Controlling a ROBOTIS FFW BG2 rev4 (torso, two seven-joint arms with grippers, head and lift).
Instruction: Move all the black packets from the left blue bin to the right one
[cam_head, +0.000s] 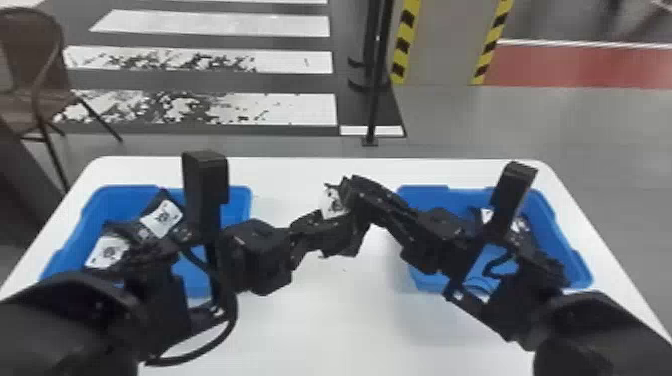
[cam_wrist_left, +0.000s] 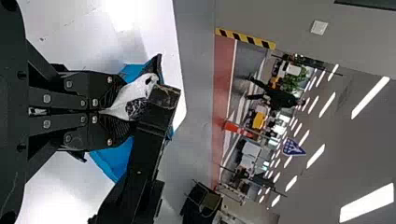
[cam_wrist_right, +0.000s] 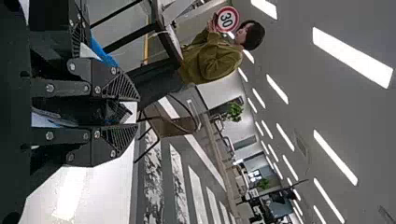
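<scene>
Clamping a black packet (cam_head: 331, 201), the left gripper (cam_head: 350, 224) is beside the right gripper (cam_head: 350, 189), whose fingers stand apart, between the left blue bin (cam_head: 238, 206) and right blue bin (cam_head: 567, 255), above the surface (cam_head: 340, 310).

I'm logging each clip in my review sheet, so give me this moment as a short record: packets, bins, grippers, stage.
held packet: black packet with white label, above the white table between the bins
left gripper: fingers shut on that packet
right gripper: fingers apart, at the same packet; firm grip cannot be told
left blue bin: two white-labelled packets visible
right blue bin: white-labelled contents partly hidden by the right arm; count unclear
stage: probably a left-to-right handover
</scene>
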